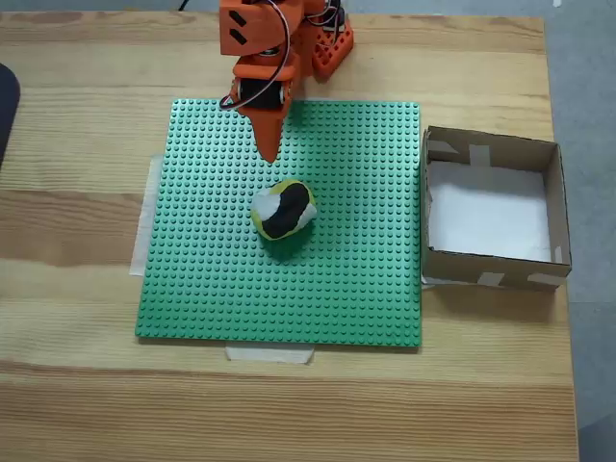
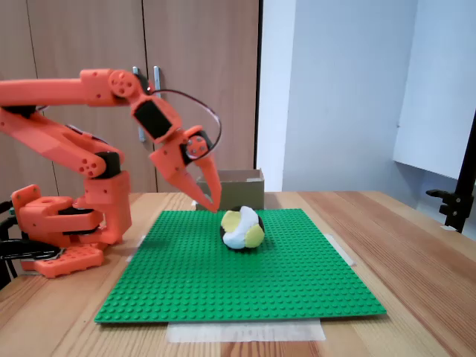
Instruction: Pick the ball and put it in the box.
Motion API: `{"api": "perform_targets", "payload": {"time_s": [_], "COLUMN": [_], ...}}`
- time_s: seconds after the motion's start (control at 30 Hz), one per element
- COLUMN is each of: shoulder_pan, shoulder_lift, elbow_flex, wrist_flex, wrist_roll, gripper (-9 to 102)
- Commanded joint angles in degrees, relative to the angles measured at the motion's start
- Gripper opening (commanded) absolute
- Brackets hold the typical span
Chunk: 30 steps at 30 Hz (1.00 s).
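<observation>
A: Where's the small lumpy white, black and yellow ball (image 1: 283, 210)?

B: Near the middle of the green studded baseplate (image 1: 212, 289) taped to the wooden worktop (image 1: 77, 385), free of everything.

A: And the orange tool (image 1: 269, 154)?

B: Hovering just behind the ball, tip pointing down, fingers nearly together, holding nothing. Probably lining up its approach.

A: The shallow brown cardboard box (image 1: 493, 268)?

B: Beside the baseplate's right edge in the view from above, open side up, ready to receive.

- A fixed view looked straight down from above, fairly near, with the arm's base (image 1: 322, 43) at 12 o'clock and the box (image 1: 553, 207) at 3 o'clock.
- A fixed view sat low at table height, facing across the green baseplate (image 2: 245, 286).
- Both fixed views shared baseplate, ball (image 1: 283, 209) and arm.
</observation>
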Motion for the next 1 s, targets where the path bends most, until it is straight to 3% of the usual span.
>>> {"api": "perform_targets", "payload": {"time_s": [0.0,0.4,0.9,0.97], "shoulder_pan": [-0.8,-1.0,-0.4,-0.2], "shoulder_lift": [-6.3,-25.0,-34.4,-34.9], "elbow_flex": [-9.6,-29.0,-34.9,-34.8], "wrist_flex": [2.8,12.5,13.0,13.6], "wrist_roll": [1.3,2.6,-0.7,-0.2], "gripper": [1,5,10,18]}}
